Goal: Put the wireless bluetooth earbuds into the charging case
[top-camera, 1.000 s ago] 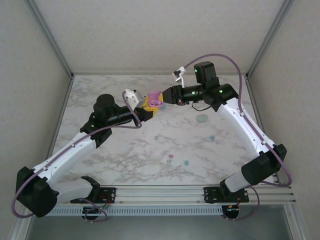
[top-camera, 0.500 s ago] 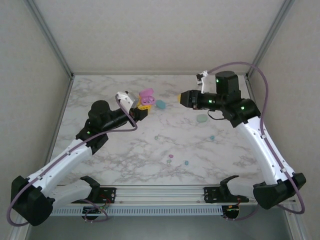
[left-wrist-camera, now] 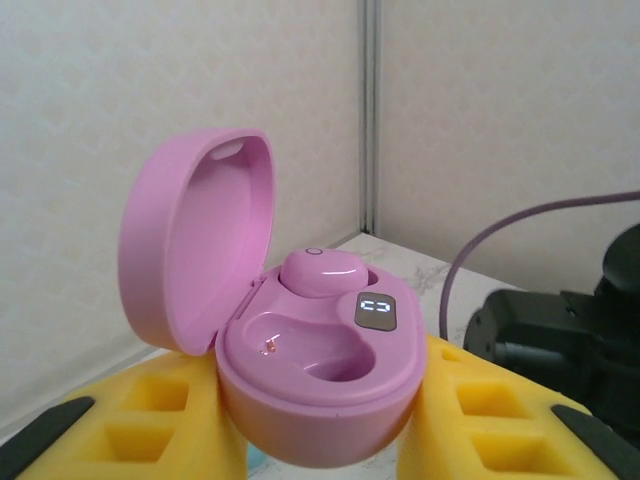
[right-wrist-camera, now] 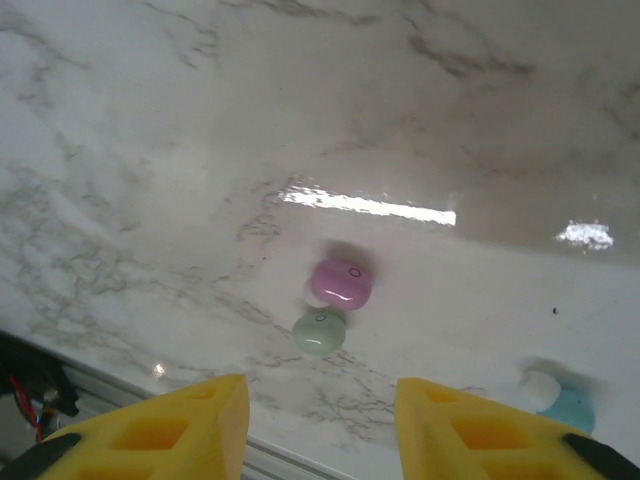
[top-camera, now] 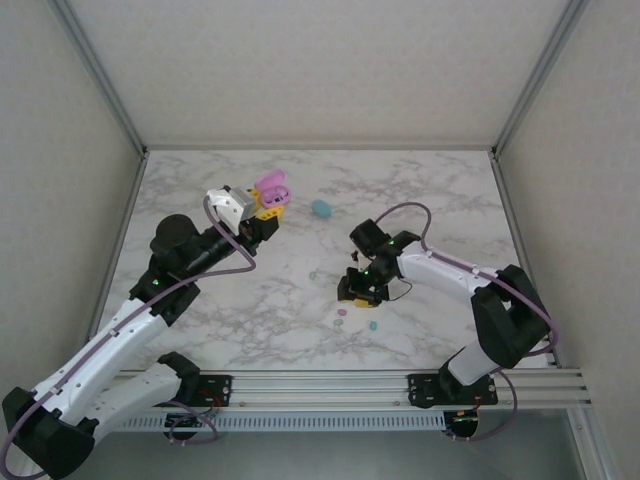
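Table (top-camera: 430,190): marble top; both arms reach out over it from the 6 o'clock edge.
Left arm (top-camera: 130,320): stretches toward 11 o'clock and carries a case off the surface.
Right arm (top-camera: 450,272): folds low across the 4 o'clock part of the table, with its wrist pointing down at the surface.
Left gripper (top-camera: 264,209): its yellow fingers (left-wrist-camera: 150,420) are pressed against both flanks of the pink case, pinching it and holding it upright.
Right gripper (top-camera: 356,291): its yellow fingers (right-wrist-camera: 160,435) are spread with nothing between them, and it hovers just above the marble.
Pink case (left-wrist-camera: 320,370): the lid is swung open at 10 o'clock, a small display is lit on the front rim, and the near socket is bare.
Teal case (top-camera: 321,208): lies closed on the table at 3 o'clock of the pink case, apart from it.
Seated earbud (left-wrist-camera: 315,272): pink, resting in the far socket of the pink case.
Pink earbud (right-wrist-camera: 342,283): loose on the marble at 12 o'clock of the gap between the right fingers, clear of both.
Green earbud (right-wrist-camera: 320,332): just beside the pink earbud, at its 7 o'clock.
Teal earbud (right-wrist-camera: 572,408): alone at 4 o'clock of that pair, well apart, near the right-hand finger.
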Robot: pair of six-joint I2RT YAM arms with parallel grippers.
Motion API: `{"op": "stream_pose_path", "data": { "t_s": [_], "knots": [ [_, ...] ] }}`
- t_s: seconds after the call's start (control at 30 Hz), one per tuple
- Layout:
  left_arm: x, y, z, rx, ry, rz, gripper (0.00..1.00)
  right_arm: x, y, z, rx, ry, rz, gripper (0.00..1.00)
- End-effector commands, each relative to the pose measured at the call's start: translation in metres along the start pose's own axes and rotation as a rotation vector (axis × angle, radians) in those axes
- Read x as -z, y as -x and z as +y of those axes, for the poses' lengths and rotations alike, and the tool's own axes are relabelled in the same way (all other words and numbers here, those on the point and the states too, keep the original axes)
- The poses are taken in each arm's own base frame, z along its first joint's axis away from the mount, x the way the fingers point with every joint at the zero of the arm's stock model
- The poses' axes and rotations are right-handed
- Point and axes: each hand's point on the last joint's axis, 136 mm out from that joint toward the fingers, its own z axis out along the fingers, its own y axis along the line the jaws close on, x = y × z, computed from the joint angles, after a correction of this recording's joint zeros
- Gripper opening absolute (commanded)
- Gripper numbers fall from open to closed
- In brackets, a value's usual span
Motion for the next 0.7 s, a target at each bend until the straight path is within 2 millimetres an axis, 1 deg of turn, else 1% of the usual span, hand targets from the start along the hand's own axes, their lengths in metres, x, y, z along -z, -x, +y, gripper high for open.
{"op": "stream_pose_path", "data": {
  "t_s": [0.0, 0.03, 0.07, 0.17, 0.23, 0.37, 0.57, 0.67],
  "knots": [
    [0.003, 0.008, 0.000, 0.001, 0.010, -0.014, 0.28, -0.014, 0.006, 0.002, -0.171, -0.010, -0.044, 0.44],
    [0.002, 0.007, 0.000, -0.002, 0.008, -0.010, 0.28, -0.019, 0.005, 0.001, -0.193, -0.015, -0.044, 0.44],
    [0.001, 0.007, 0.000, -0.004, 0.004, -0.005, 0.28, -0.026, -0.001, 0.006, -0.186, -0.017, -0.033, 0.45],
    [0.000, 0.005, -0.001, -0.007, -0.001, 0.001, 0.28, -0.038, -0.003, 0.012, -0.200, -0.018, -0.027, 0.44],
    [0.000, 0.004, -0.002, -0.008, -0.004, 0.002, 0.28, -0.042, -0.003, 0.009, -0.220, -0.041, -0.033, 0.45],
    [0.002, 0.002, -0.001, -0.008, 0.000, 0.009, 0.28, -0.044, -0.004, -0.001, -0.260, -0.093, -0.053, 0.44],
    [0.003, -0.001, 0.000, -0.009, 0.009, 0.013, 0.28, -0.042, -0.009, -0.005, -0.273, -0.130, -0.060, 0.45],
    [0.001, -0.002, 0.000, -0.007, 0.005, 0.016, 0.29, -0.044, -0.009, -0.004, -0.274, -0.123, -0.055, 0.45]
  ]
}}
